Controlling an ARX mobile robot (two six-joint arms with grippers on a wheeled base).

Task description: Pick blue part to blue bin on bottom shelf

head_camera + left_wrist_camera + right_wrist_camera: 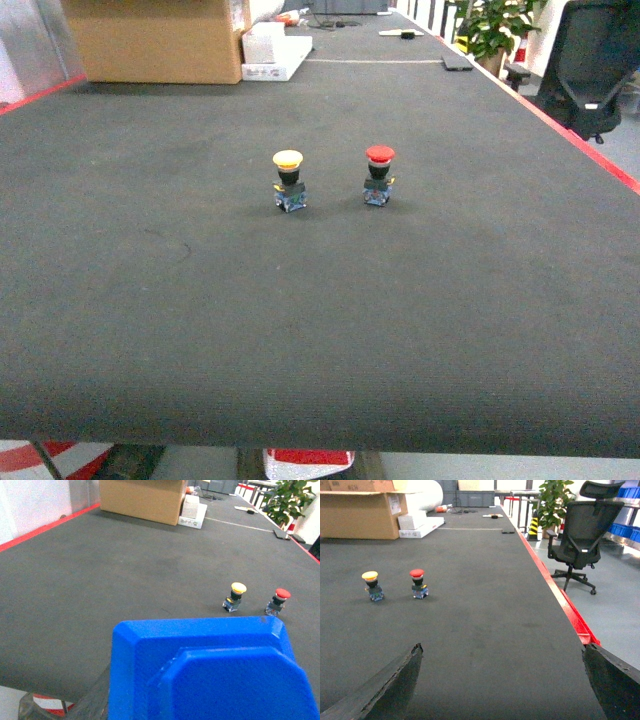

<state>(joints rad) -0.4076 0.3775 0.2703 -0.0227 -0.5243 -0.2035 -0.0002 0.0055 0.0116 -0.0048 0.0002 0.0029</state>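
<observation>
A large blue plastic piece with bevelled corners, the blue part, fills the lower half of the left wrist view. It hangs over the near edge of the black table. My left gripper is shut on it, and only one dark finger shows beside its left side. My right gripper is open above the table mat, with nothing between its dark fingertips. Neither gripper shows in the head view. The blue bin and the bottom shelf are out of view.
A yellow push-button and a red push-button stand mid-table. A cardboard box and a white box sit at the far left. A red strip edges the table on the right. Beyond it are an office chair and blue containers.
</observation>
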